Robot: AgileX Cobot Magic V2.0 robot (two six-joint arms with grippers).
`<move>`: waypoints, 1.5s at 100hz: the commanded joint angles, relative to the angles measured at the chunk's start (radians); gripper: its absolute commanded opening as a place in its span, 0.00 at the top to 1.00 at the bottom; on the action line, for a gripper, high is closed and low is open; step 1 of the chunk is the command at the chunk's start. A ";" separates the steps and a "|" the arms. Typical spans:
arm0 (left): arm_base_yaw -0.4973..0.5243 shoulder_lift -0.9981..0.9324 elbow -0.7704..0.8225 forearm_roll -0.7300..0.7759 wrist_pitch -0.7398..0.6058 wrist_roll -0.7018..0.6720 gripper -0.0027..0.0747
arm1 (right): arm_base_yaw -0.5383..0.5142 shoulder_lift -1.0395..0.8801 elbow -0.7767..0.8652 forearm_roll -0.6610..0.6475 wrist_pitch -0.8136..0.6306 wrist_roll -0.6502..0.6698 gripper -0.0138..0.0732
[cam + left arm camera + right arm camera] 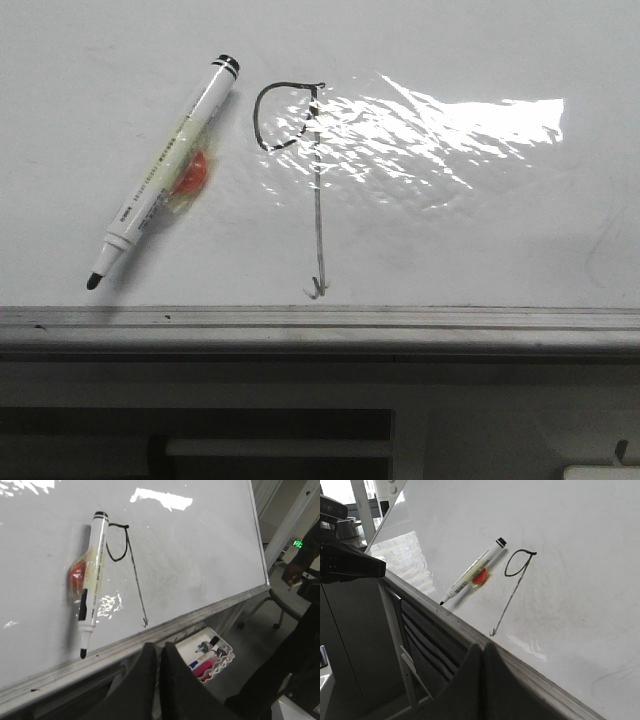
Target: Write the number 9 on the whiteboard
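1. Front view. The whiteboard (120, 60) filled the frame, with a grey ledge (320, 325) along its near edge. The number 9 (300, 170) stood complete near the middle: a rounded loop above a long straight stem, hooked at its foot just above the ledge. A marker (165, 170) lay slantwise on the board just left of the figure, uncapped tip toward the ledge, an orange-red blob (190, 178) taped to its barrel. Glare crossed the board to the right of the loop. Neither pincer appeared here.

2. Left wrist view. The left pincer (159, 680) sat below the ledge, apart from the board, fingers drawn together on nothing. The marker lay beside the figure, not touching its stem. A tray of pens (210, 657) sat lower down, beyond the ledge.

3. Right wrist view. The right pincer (482, 685) likewise held off under the ledge, fingers together and empty. Marker and figure were both in view on the board.

4. Handling, as judged. The writing looked finished. The marker appeared light, stiff and smooth; the mid-barrel beside the taped blob would offer the surest hold, clear of the wet tip. The glossy board seemed slippery, and fresh ink would likely smear if brushed.
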 commanded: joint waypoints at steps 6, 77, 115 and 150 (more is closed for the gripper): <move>-0.008 0.003 -0.029 -0.030 -0.052 0.001 0.99 | 0.002 0.003 -0.025 -0.008 -0.088 -0.004 0.91; 0.163 -0.100 0.114 0.118 -0.088 0.006 0.99 | 0.002 0.003 -0.025 -0.008 -0.088 -0.004 0.91; 0.644 -0.364 0.134 0.081 0.044 0.215 0.99 | 0.002 0.003 -0.025 -0.008 -0.088 -0.004 0.91; 0.864 -0.421 0.135 0.137 0.304 0.217 0.99 | 0.002 0.003 -0.025 -0.008 -0.088 -0.004 0.91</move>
